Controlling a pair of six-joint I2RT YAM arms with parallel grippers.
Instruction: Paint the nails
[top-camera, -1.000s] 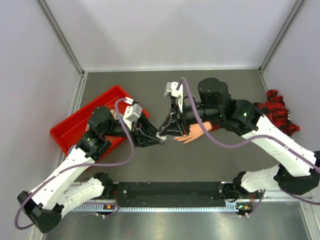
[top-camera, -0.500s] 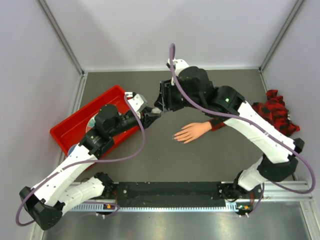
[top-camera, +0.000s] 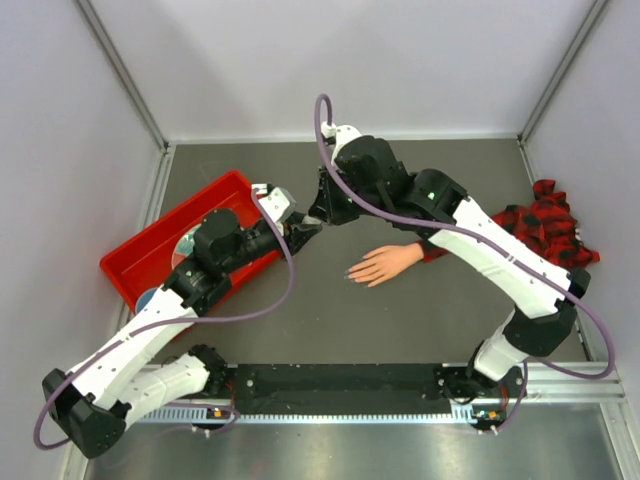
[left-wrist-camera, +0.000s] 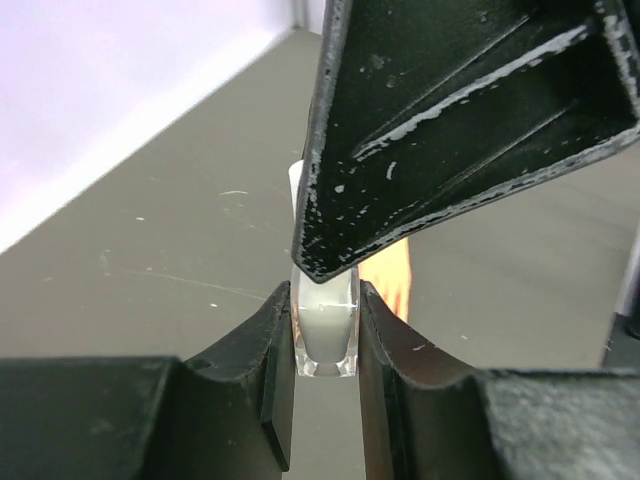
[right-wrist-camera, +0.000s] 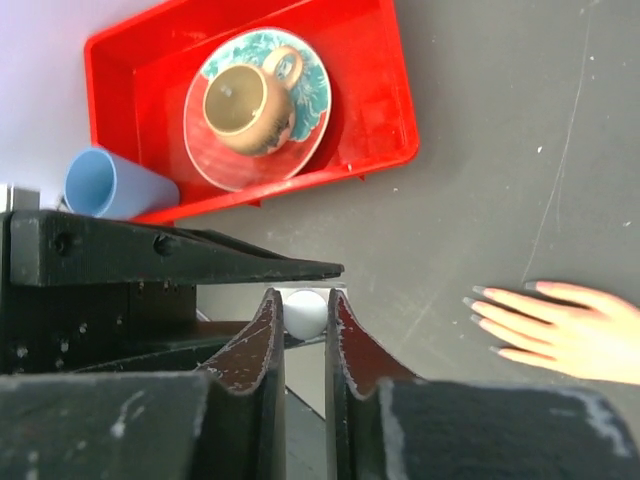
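In left gripper (left-wrist-camera: 323, 305), bottle (left-wrist-camera: 326, 340) top hidden behind right gripper (right-wrist-camera: 304, 300); nails (right-wrist-camera: 478, 305) tiny.

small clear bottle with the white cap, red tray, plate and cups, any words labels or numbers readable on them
None can be read.
Small clear bottle with a white cap: no label shows.
Red plastic tray: plain.
Round teal-and-red patterned plate: pattern only, no words.
Tan ceramic cup and light blue cup: no print.
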